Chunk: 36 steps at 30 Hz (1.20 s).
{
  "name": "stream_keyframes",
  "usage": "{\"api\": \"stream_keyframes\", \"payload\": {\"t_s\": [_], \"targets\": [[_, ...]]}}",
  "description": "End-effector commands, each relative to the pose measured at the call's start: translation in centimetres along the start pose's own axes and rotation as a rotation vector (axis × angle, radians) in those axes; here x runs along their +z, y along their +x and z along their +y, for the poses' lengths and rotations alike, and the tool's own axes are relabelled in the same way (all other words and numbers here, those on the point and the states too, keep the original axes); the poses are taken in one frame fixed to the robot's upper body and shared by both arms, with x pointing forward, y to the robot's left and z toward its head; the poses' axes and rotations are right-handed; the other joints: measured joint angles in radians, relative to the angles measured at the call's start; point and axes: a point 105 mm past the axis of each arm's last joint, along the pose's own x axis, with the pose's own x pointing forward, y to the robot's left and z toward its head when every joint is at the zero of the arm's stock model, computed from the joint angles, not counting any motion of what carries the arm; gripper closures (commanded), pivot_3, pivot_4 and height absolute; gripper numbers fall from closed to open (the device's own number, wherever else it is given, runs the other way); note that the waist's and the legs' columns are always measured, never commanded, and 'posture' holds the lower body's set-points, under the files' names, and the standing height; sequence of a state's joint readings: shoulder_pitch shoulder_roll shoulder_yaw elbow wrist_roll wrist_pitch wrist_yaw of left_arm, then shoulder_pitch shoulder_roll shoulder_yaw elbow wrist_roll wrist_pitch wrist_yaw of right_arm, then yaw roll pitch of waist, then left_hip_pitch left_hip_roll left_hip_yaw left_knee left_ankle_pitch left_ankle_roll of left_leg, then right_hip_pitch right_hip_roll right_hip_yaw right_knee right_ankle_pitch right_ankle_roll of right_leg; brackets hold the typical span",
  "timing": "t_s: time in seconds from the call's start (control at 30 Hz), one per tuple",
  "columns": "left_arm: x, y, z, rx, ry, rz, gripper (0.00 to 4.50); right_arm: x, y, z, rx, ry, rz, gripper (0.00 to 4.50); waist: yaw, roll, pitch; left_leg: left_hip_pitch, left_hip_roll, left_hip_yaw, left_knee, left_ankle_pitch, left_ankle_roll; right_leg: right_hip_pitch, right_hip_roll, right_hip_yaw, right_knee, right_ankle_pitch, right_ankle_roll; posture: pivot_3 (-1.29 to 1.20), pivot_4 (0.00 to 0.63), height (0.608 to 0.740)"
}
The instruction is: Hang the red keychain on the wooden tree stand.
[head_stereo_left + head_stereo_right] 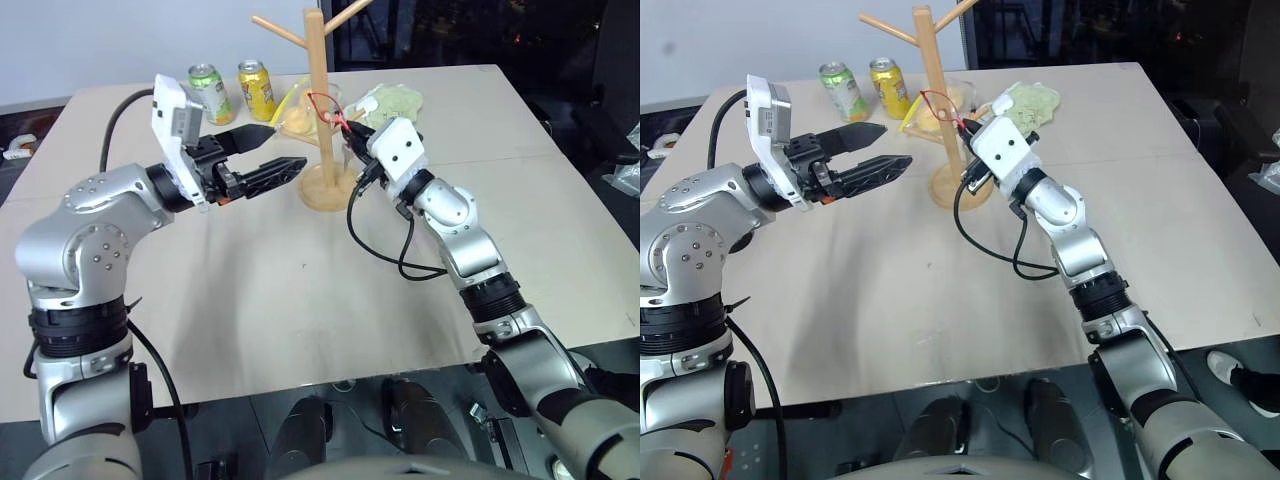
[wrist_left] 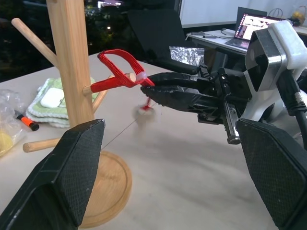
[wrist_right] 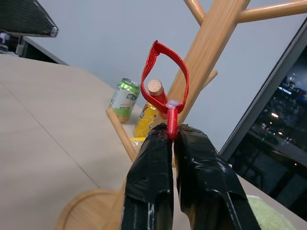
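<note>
The wooden tree stand [image 1: 316, 70] rises from its round base [image 1: 326, 192] at the table's far middle. The red keychain [image 3: 165, 76] is a red cord loop, and the tip of a low peg [image 3: 155, 87] shows inside it. My right gripper [image 3: 171, 130] is shut on the loop's lower end, just right of the pole [image 2: 72, 57]. A small blurred key [image 2: 143, 111] dangles under its fingers [image 2: 182, 93]. My left gripper [image 1: 288, 145] is open and level. It points at the pole from the left, a short way off, with nothing between its fingers.
A green can [image 1: 210, 92] and a yellow can [image 1: 257, 88] stand at the far edge, left of the stand. A clear bag with yellow contents [image 1: 295, 112] and a folded green cloth [image 1: 395, 100] lie behind the stand. My right arm's black cable [image 1: 380, 250] loops over the table.
</note>
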<state>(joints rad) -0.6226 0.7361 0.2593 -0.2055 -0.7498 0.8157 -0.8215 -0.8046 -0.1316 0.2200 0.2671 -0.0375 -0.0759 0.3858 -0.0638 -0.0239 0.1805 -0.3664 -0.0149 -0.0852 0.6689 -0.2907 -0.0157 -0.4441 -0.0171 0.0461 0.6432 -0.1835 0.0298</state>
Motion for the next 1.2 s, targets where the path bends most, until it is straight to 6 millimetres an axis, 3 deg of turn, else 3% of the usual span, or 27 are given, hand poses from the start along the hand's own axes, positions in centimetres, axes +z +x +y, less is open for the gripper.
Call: {"api": "stream_keyframes", "payload": {"t_s": [0.03, 0.47, 0.57, 0.83, 1.07, 1.2], "targets": [[1.4, -0.1, -0.3, -0.008, 0.055, -0.036, 0.0, 1.0, 0.1, -0.3, -0.006, -0.003, -0.03, 4.43, -0.001, 0.0, 0.0, 0.0, 0.0, 0.0, 0.0, 0.0, 0.0, 0.0, 0.0, 0.0, 0.0, 0.0, 0.0, 0.0, 0.15, 0.74], [1.5, 0.5, 0.1, -0.012, 0.076, -0.031, 0.0, -0.8, -0.4, -1.0, -0.023, 0.103, 0.105, 4.43, -0.002, 0.0, 0.0, 0.0, 0.0, 0.0, 0.0, 0.0, 0.0, 0.0, 0.0, 0.0, 0.0, 0.0, 0.0, 0.0, 0.15, 0.74], [1.5, 0.5, 0.3, -0.006, 0.08, -0.028, 0.0, -0.9, -1.0, -1.3, -0.018, 0.109, 0.106, 3.5, -0.001, 0.0, 0.0, 0.0, 0.0, 0.0, 0.0, 0.0, 0.0, 0.0, 0.0, 0.0, 0.0, 0.0, 0.0, 0.0, 0.15, 0.74], [0.8, -0.1, 2.2, 0.031, 0.105, 0.099, 0.0, 0.2, -6.1, -1.9, 0.135, 0.197, 0.124, 0.16, 0.004, 0.0, 0.0, -0.002, 0.0, -0.001, 0.0, -0.002, 0.003, 0.0, 0.0, -0.001, 0.0, 0.0, 0.0, 0.0, 0.15, 0.74], [0.1, -1.8, 4.2, 0.018, 0.186, 0.25, 0.0, 4.7, -10.3, -5.2, 0.324, 0.369, 0.172, 0.07, 0.003, 0.002, 0.002, -0.001, 0.0, 0.0, 0.0, -0.002, 0.003, 0.0, 0.001, -0.001, -0.001, 0.0, 0.0, 0.0, 0.15, 0.74], [0.0, -2.4, 5.4, 0.019, 0.22, 0.284, 0.0, 6.7, -10.8, -6.4, 0.336, 0.405, 0.18, 0.07, 0.002, 0.003, 0.002, -0.001, 0.001, 0.0, 0.001, -0.002, 0.003, 0.0, 0.002, -0.001, 0.0, -0.001, 0.0, 0.0, 0.15, 0.74]]}}
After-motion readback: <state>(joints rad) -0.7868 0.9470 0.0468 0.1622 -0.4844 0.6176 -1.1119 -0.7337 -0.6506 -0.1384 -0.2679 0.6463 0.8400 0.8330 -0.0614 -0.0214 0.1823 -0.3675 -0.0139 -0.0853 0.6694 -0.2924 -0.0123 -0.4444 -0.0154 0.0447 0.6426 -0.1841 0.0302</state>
